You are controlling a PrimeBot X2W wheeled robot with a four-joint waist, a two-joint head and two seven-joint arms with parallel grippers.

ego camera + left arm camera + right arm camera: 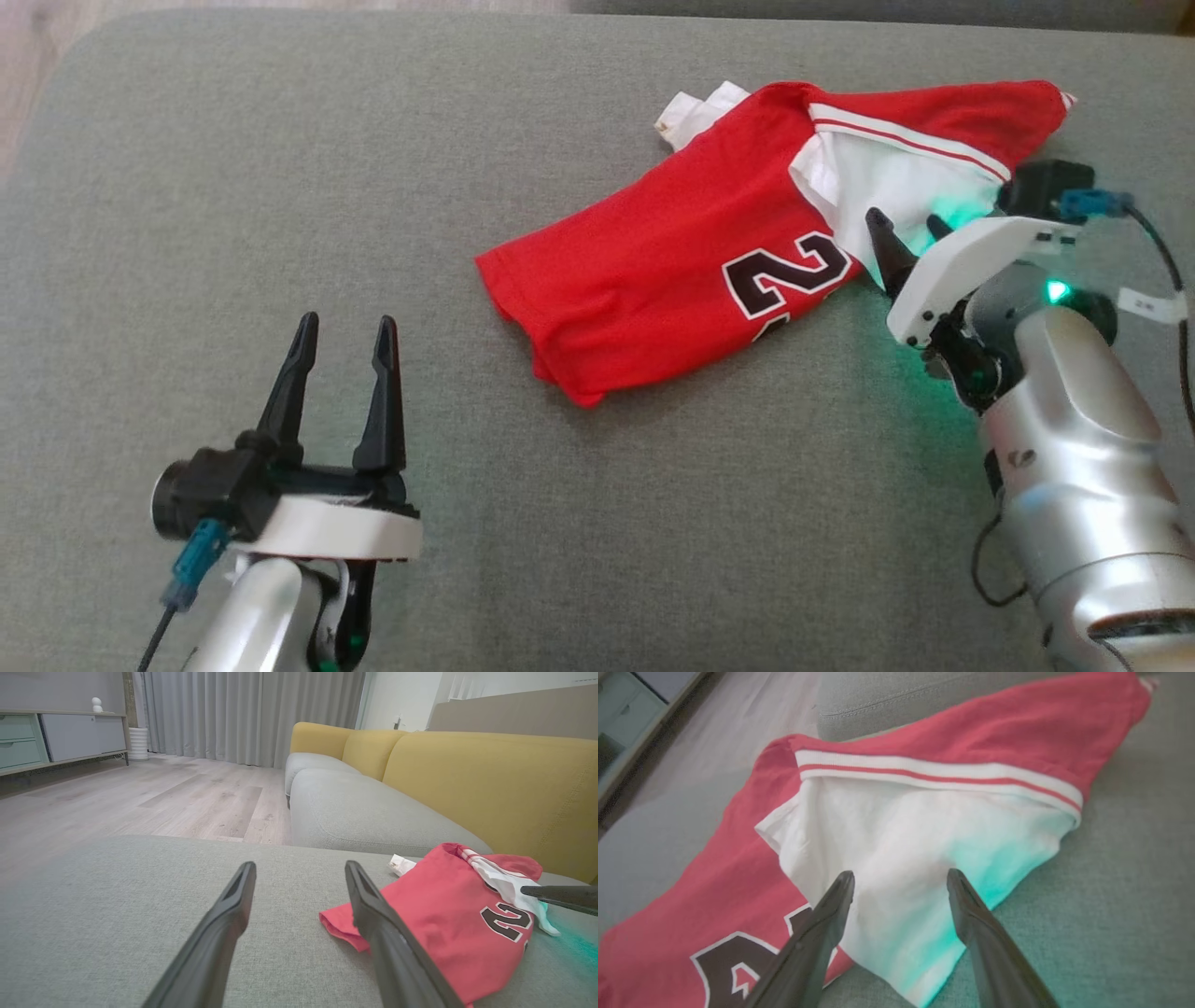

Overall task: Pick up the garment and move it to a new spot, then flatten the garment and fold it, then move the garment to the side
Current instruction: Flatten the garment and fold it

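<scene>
Grey woven upholstery (560,523) spreads across the head view as one broad seat cushion. Nearest, at the lower left, the left gripper (345,322) hangs over bare fabric with its two dark fingers spread wide and nothing between them. It is well apart from the garment (653,271).

Further right, the right gripper (906,220) also stands wide and holds nothing. Its fingers point over the garment's white panel, and a green glow from the wrist tints the cloth. Whether the tips touch the fabric cannot be told.

The garment is a red jersey with a dark number 2 outlined in white and white trim with a red stripe. It lies crumpled on the far right part of the cushion.

Beyond it, the left wrist view shows a yellow backrest (490,779), a pale wood floor (163,793) and grey curtains (243,714).
</scene>
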